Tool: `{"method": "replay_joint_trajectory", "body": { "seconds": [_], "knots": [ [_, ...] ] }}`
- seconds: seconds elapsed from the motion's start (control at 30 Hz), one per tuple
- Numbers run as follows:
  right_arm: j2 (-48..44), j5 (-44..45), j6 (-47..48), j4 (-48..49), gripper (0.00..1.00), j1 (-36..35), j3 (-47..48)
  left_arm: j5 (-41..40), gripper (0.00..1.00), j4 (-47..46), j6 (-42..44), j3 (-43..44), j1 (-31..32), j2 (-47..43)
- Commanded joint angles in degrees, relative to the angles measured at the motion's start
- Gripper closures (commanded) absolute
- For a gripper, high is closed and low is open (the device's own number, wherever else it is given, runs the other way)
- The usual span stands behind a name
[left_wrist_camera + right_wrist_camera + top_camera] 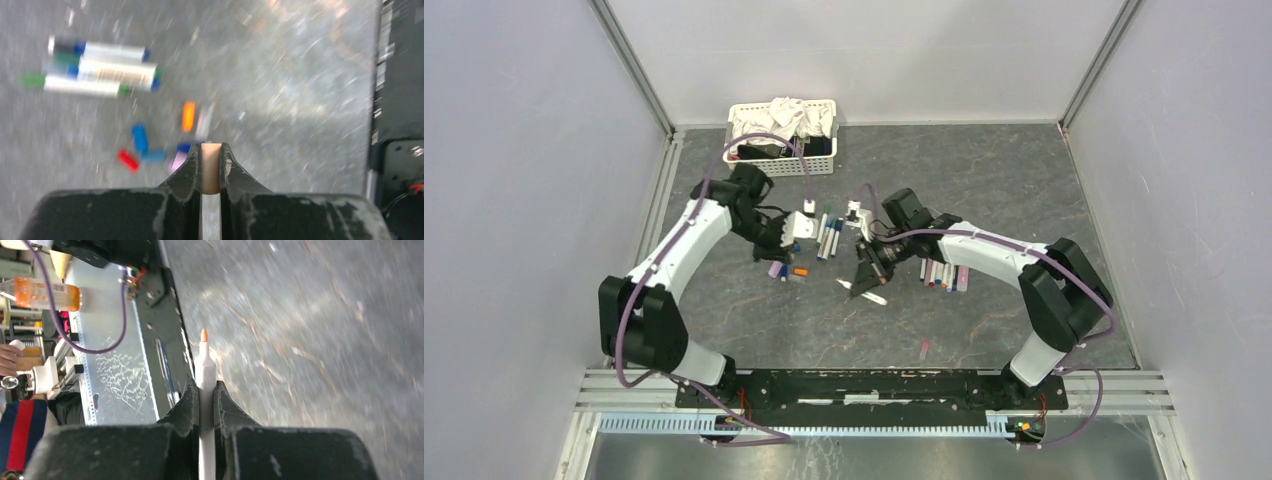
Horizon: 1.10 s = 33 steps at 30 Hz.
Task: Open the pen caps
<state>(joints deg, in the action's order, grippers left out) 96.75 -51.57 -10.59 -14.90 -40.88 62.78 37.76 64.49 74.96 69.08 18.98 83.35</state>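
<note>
The right tool (205, 399) is clenched on a white pen (205, 365), its orange tip bare and pointing away from the fingers, above the table (325, 340). The left tool (211, 150) grips a short peach-coloured cap (211, 171) upright between its fingers. Below it, loose caps (139, 137) in orange, blue and red lie scattered on the table. Other pens (100, 75) lie side by side nearby.
</note>
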Motion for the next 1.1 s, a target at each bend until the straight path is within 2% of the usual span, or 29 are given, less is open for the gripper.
{"method": "replay_joint_trajectory", "body": {
  "seconds": [0.0,0.1,0.17,0.33,0.43,0.53,0.77,0.9,1.07],
  "knots": [
    [-3.4,4.9,4.3,-8.3,1.0,2.3,-4.1,-8.5,0.98,0.6,5.6,2.1,-6.4,2.3],
    [-4.7,7.5,4.4,-8.9,1.0,2.8,-4.5,-10.7,0.98,-3.3,4.7,0.3,-6.8,2.4],
    [-5.0,12.5,3.5,-9.7,1.0,3.7,-3.6,-9.9,0.98,-7.0,2.6,-1.6,-6.8,2.5],
    [-3.5,40.8,-3.5,-11.4,1.0,5.9,-0.4,-8.4,0.98,-18.5,-5.9,-6.0,-6.7,4.9],
    [-3.4,50.4,-7.3,-8.8,1.0,5.9,-1.3,-9.5,0.97,-24.3,-9.3,-8.7,-6.6,6.6],
    [-3.0,58.1,-10.3,-6.0,1.0,5.9,-2.9,-11.1,0.93,-28.8,-11.5,-10.7,-6.6,8.2],
    [1.0,67.1,-14.5,-2.2,1.0,5.8,-3.5,-11.2,0.79,-31.8,-15.6,-11.3,-6.2,11.2],
    [3.1,70.7,-16.2,-1.5,1.0,5.8,-2.9,-10.8,0.65,-31.7,-17.2,-11.3,-6.1,11.7],
    [4.6,73.1,-17.8,-2.0,1.0,5.5,-3.0,-9.3,0.52,-28.8,-18.2,-10.1,-6.1,10.8]
  ]
}}
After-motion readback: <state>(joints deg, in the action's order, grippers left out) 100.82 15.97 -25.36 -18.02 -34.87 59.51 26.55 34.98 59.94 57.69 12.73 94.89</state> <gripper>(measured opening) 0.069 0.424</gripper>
